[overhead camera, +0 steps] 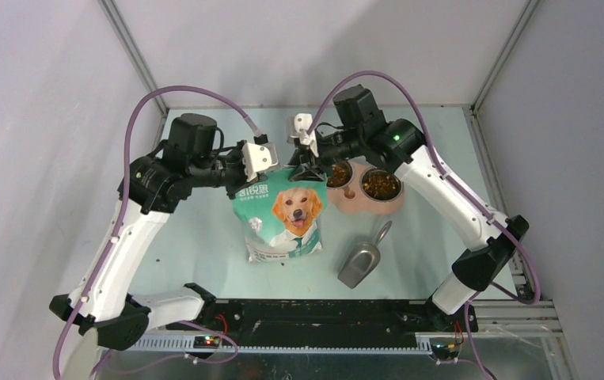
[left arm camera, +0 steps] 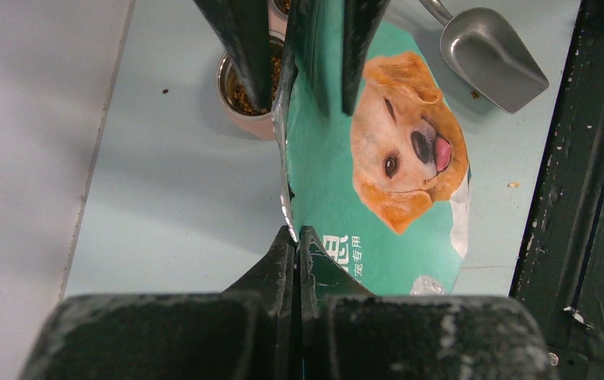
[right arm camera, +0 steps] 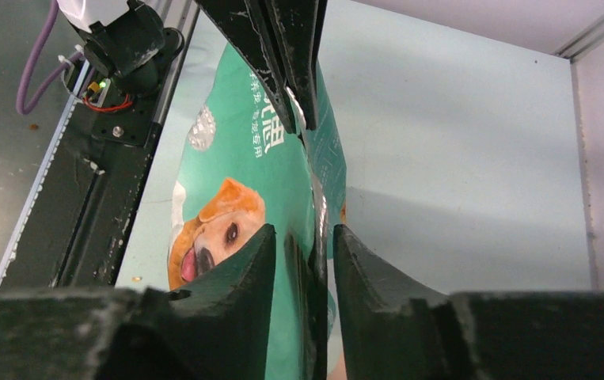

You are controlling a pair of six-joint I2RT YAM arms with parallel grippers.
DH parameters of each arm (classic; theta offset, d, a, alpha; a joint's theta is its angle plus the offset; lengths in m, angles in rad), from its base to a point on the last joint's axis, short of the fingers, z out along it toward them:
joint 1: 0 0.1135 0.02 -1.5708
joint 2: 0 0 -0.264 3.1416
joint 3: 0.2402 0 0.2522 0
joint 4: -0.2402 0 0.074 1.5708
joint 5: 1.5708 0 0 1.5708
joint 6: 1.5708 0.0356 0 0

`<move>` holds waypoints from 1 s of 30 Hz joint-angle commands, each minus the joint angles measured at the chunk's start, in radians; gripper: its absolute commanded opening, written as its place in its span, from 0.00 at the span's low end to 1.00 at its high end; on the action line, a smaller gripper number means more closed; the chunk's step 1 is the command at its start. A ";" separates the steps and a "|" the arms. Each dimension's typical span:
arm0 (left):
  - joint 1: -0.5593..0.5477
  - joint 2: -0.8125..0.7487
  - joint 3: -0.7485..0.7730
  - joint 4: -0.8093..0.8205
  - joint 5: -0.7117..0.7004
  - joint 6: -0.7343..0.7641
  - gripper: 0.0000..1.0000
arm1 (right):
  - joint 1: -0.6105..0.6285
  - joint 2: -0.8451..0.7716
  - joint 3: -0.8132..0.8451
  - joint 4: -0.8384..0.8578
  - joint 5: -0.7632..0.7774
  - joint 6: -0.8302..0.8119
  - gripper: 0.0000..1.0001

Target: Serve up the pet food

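The left gripper (left arm camera: 297, 241) is clenched tight on the top edge of a teal-green foil bag (overhead camera: 286, 214), its two dark fingers pressed together with the foil pinched between them, at the bag's left upper corner. The right gripper (right arm camera: 305, 234) sits at the same top edge, further toward the right corner. Its jaws stand apart, one finger on each side of the foil, with a visible gap. From the left wrist view these two fingers (left arm camera: 245, 47) straddle the thin silver rim of the bag.

The bag shows a golden dog in a collar on its front, and this printed face is turned up toward the overhead camera and toward the near edge of the pale blue table (overhead camera: 195, 237).

The pet food (overhead camera: 381, 185), small brown pellets, lies in both steel cups of a pinkish double feeder (overhead camera: 354, 204) just right of the bag's top and close under the right gripper. A few stray pellets lie loose on the table.

A grey metal scoop (overhead camera: 360, 260) rests on the table in front of the feeder, near the bag's lower right corner, apart from both grippers
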 commanded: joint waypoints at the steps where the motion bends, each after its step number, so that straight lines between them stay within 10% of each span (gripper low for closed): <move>1: -0.011 0.000 0.042 0.089 0.012 -0.017 0.00 | 0.024 -0.006 -0.018 0.106 0.021 -0.002 0.32; 9: -0.011 0.014 0.046 0.087 0.049 -0.070 0.00 | 0.036 -0.091 -0.175 0.234 0.043 -0.045 0.00; 13: -0.011 0.024 0.045 0.069 0.072 -0.059 0.01 | 0.023 -0.052 -0.095 0.178 -0.024 0.070 0.00; 18: -0.011 0.033 0.033 0.068 0.100 -0.030 0.31 | 0.014 -0.037 -0.062 0.173 -0.069 0.193 0.00; 21: -0.011 0.047 0.032 0.057 0.120 -0.023 0.15 | 0.001 -0.017 -0.031 0.174 -0.087 0.296 0.00; 26: -0.011 0.055 0.028 0.050 0.122 -0.021 0.00 | 0.007 -0.028 -0.066 0.219 -0.055 0.298 0.39; 30: -0.011 0.053 0.028 0.036 0.126 -0.028 0.00 | 0.018 -0.076 -0.161 0.318 -0.022 0.239 0.39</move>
